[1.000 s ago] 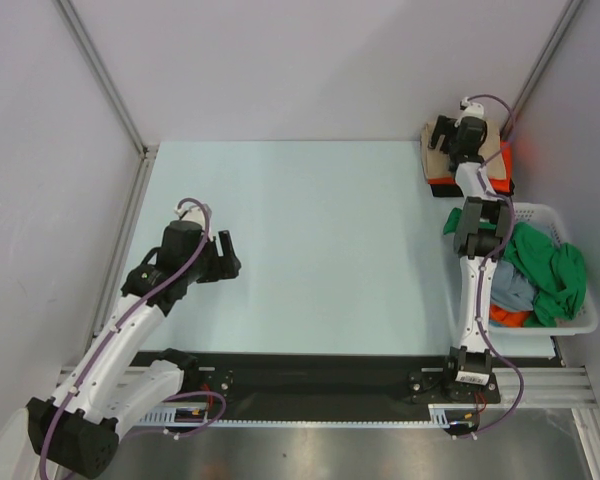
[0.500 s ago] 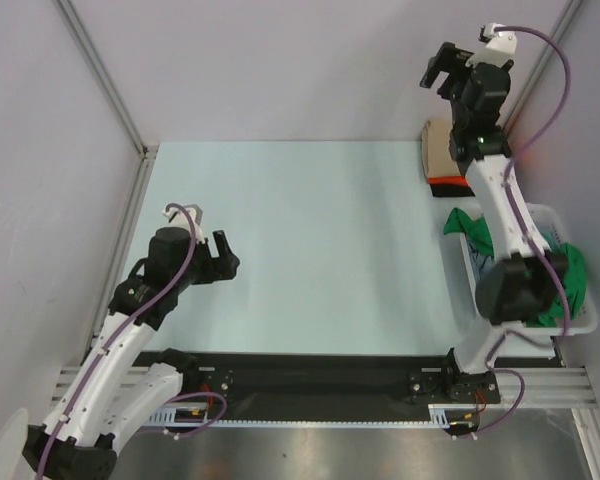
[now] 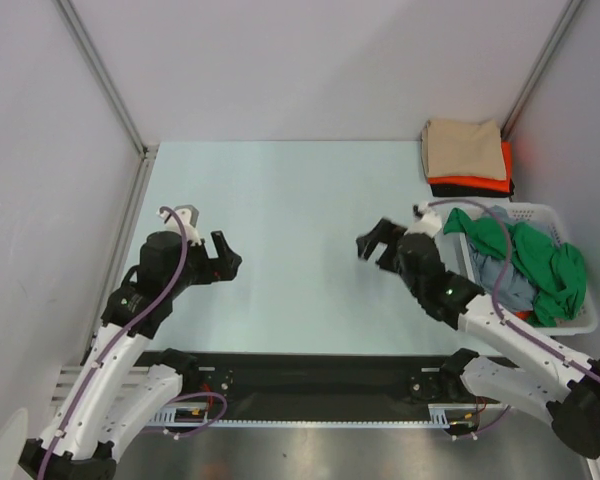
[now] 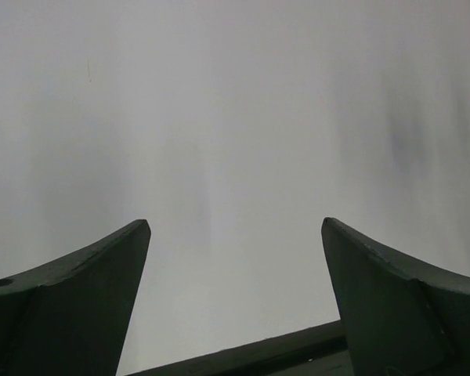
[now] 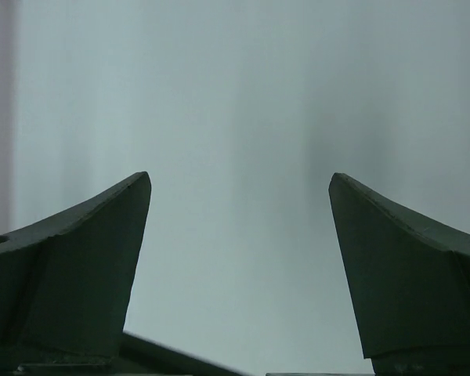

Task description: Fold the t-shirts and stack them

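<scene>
t-shirts sit in two spots at the right of the table (image 3: 290, 190). a loose heap fills the white basket (image 3: 583, 322) by the right edge, with the green shirt (image 3: 542, 260) sprawled on top and over the left rim, and a grey-blue shirt (image 3: 513, 290) under it. a folded stack lies in the far right corner, just beyond the basket: the tan shirt (image 3: 463, 148) on top, the orange shirt (image 3: 504, 160) showing beneath it, and the black shirt (image 3: 460, 190) as a thin strip at the bottom. the right gripper (image 3: 374, 250) hangs over bare table just left of the basket, its fingers spread and holding nothing. the left gripper (image 3: 225, 256) hangs over the left side of the table, also spread wide and empty. both wrist views show pale surface and a dark strip between the parted fingers (image 4: 78, 305).
</scene>
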Available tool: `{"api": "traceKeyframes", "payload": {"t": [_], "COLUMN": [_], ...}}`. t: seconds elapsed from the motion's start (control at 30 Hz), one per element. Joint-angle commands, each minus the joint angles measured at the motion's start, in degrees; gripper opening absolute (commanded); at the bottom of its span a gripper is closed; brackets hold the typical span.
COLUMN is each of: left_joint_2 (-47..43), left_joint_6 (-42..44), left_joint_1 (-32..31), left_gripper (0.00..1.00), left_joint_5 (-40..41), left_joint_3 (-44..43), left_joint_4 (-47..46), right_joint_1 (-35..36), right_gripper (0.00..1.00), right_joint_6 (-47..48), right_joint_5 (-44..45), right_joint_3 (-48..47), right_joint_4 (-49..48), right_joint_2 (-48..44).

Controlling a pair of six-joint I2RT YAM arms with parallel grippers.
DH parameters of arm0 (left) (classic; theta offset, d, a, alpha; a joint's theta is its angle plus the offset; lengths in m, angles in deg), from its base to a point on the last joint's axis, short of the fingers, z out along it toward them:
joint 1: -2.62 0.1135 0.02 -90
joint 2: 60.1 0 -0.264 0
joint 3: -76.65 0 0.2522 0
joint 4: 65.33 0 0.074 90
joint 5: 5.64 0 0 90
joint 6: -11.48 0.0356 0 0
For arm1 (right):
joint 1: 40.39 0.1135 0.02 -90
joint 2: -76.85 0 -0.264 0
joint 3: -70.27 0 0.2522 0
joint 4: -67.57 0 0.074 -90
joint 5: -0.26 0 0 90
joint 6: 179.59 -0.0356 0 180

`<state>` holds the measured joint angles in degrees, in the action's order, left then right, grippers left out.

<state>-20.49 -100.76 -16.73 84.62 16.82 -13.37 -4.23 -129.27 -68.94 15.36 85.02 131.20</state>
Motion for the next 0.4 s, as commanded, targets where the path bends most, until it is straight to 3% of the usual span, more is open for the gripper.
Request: {"api": "traceKeyframes", "payload": {"t": [0.0, 0.2, 0.37], "left_joint_2": [-2.08, -3.66, -4.37], "left_joint_6": [1.32, 1.85, 2.29], "left_joint_1": [0.37, 0.37, 0.37], "left_gripper": [0.98, 0.99, 1.0], "left_joint_5": [-1.83, -2.89, -2.45], "left_joint_3": [0.01, 1.06, 0.89], "left_joint_4": [-2.16, -3.56, -3.48], "right_joint_1": [6.89, 14.81, 18.85], "right_gripper": [1.0, 1.0, 1.0], "right_joint_6": [-10.74, -13.31, -10.86], "right_joint_5": [10.48, 8.73, 11.54], "right_joint_3": [5.26, 17.31, 17.59], "right_joint_4": [12.64, 4.5, 1.08], "right_joint_2": [-2.4, -2.67, -0.3]}}
